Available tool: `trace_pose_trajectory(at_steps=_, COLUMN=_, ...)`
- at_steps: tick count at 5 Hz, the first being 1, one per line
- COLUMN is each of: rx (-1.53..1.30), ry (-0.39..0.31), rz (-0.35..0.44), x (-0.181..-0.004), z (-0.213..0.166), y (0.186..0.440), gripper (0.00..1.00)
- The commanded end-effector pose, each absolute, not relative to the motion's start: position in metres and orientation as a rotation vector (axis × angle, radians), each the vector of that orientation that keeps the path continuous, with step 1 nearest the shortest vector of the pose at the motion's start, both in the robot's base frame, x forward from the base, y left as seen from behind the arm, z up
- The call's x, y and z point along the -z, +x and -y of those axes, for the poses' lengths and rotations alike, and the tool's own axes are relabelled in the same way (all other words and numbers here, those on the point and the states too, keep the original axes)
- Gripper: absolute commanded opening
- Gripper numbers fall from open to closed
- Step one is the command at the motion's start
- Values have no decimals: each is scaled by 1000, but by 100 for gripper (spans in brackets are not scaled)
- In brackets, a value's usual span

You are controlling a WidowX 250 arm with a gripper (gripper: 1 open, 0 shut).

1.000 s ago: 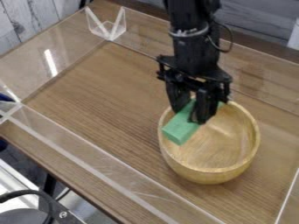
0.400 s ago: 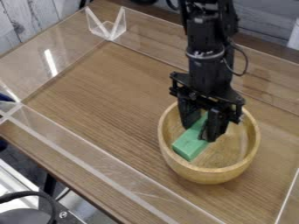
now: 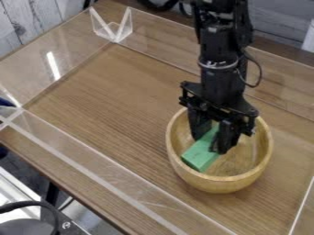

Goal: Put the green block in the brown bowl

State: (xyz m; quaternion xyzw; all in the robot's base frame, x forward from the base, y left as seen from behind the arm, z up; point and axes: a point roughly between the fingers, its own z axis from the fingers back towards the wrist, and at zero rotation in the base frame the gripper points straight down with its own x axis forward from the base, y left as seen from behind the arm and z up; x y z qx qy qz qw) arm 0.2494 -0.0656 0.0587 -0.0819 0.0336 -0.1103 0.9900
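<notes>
The brown bowl (image 3: pixel 249 163) sits on the wooden table at the right of the camera view. My gripper (image 3: pixel 218 139) points straight down over the bowl's middle, its black fingers shut on the green block (image 3: pixel 199 154). The block hangs tilted, its lower end down inside the bowl towards the left wall. Whether that end touches the bowl's floor I cannot tell. The fingers hide the block's upper part.
Low clear plastic walls (image 3: pixel 73 138) fence in the wooden tabletop (image 3: pixel 98 87). A small clear plastic stand (image 3: pixel 113 26) sits at the back left. The table's front edge runs diagonally at the lower left.
The gripper has carried the green block to the right and down, from above the bowl's left rim to inside the bowl.
</notes>
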Motion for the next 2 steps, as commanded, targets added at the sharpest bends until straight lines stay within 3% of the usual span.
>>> trace_pose_trajectory(at_steps=1, rx=230, ry=-159, rz=-32, x=-67, z=68, y=257, gripper=0)
trace_pose_trajectory(at_steps=2, rx=228, ry=-159, rz=-38, x=-66, z=69, y=257, gripper=0)
